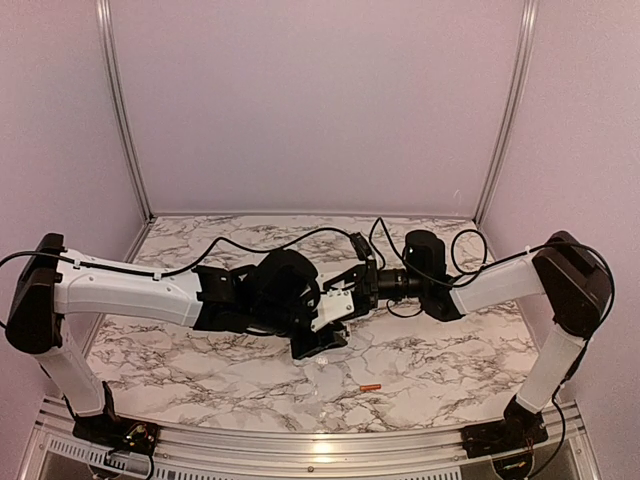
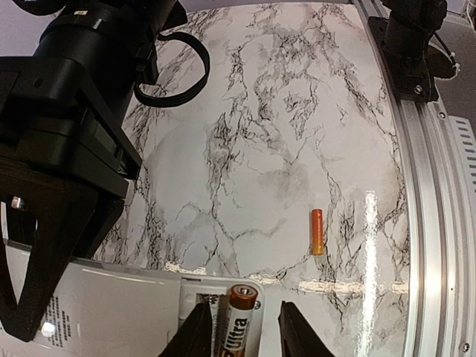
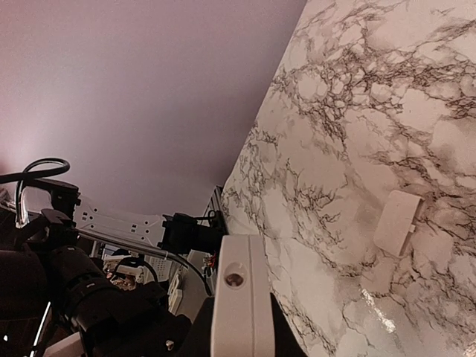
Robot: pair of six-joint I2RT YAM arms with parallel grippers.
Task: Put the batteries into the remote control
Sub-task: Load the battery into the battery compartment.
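The left arm (image 1: 130,290) reaches low and nearly level from its base toward the middle of the table (image 1: 450,350). The left gripper (image 2: 244,316) points down at the remote's end, its fingers (image 2: 197,327) standing on either side of the gold battery (image 2: 239,320). That battery is copper at the top and white below, with black "ultra" lettering. It lies at the edge of the remote (image 2: 111,312), along a grey slot. A thin gap shows beside the right-hand finger. The frame's bottom edge cuts off the pads, so I cannot tell whether they pinch the battery.

The remote is white with a patch of small grey print. It is held off the table between the two grippers, tilted in the top view. From the right wrist only its narrow end shows, with a round recess.

The right arm (image 1: 500,285) bends at the elbow and reaches leftward. The right gripper (image 3: 236,335) is clamped on the remote.

The orange battery (image 2: 317,231) lies alone on the marble, near the front rail and well apart from the remote. A white cover (image 3: 398,222) lies flat on the table.
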